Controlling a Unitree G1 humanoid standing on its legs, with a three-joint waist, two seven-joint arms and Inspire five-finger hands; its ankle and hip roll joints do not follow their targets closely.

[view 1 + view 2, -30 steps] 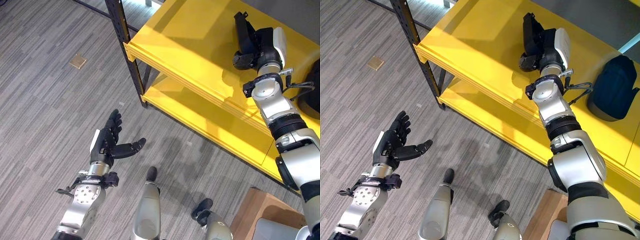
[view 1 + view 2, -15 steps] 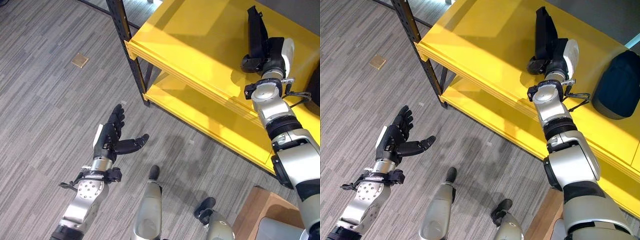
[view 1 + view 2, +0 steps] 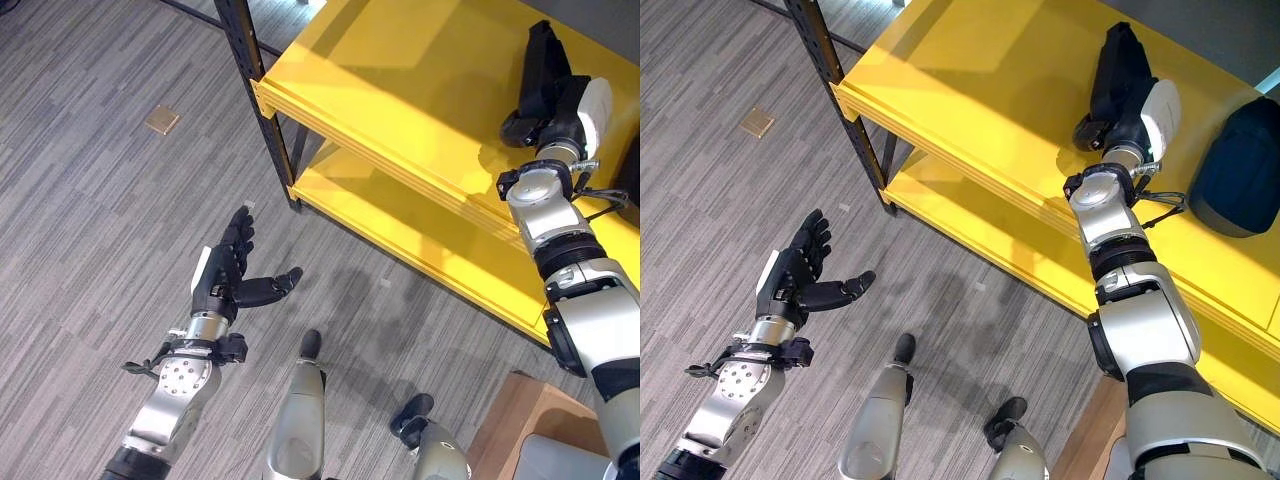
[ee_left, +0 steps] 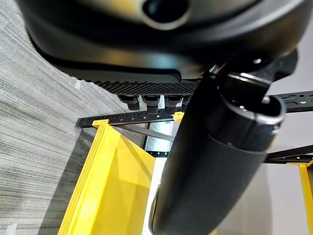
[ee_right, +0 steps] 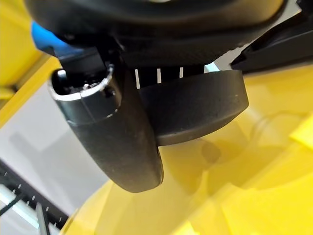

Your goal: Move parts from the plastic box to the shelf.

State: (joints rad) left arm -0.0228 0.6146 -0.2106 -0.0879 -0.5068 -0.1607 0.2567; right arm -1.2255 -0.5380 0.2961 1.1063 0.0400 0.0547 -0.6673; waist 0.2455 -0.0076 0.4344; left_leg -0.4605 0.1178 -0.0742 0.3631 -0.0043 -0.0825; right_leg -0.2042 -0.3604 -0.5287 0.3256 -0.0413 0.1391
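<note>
Part point(image 3: 1118, 62) is a long dark piece, and it's up over the top board of the yellow shelf point(image 3: 400, 90), held in the right hand point(image 3: 1137, 108). In the right wrist view the thumb and fingers are curled round it, so the hand has a proper grip and hasn't let go. The piece is held more or less level above the board; I can't tell if its underside is touching the board yet or just hanging over it.

Just past that hand, further along the same board, there's a dark rounded thing point(image 3: 1232, 172) lying flat. Could be a part that's already been delivered, could be something else, hard to say.

Left hand point(image 3: 225, 280) is out over the floor, well clear of the shelf, fingers straight and spread, holding nothing.

So my read: this one's most of the way through a delivery. Carry looks done, setting down and letting go is what's left. How many parts remain after that, can't say. A small tan square point(image 3: 159, 121) lies on the floor, well away from the shelf.
</note>
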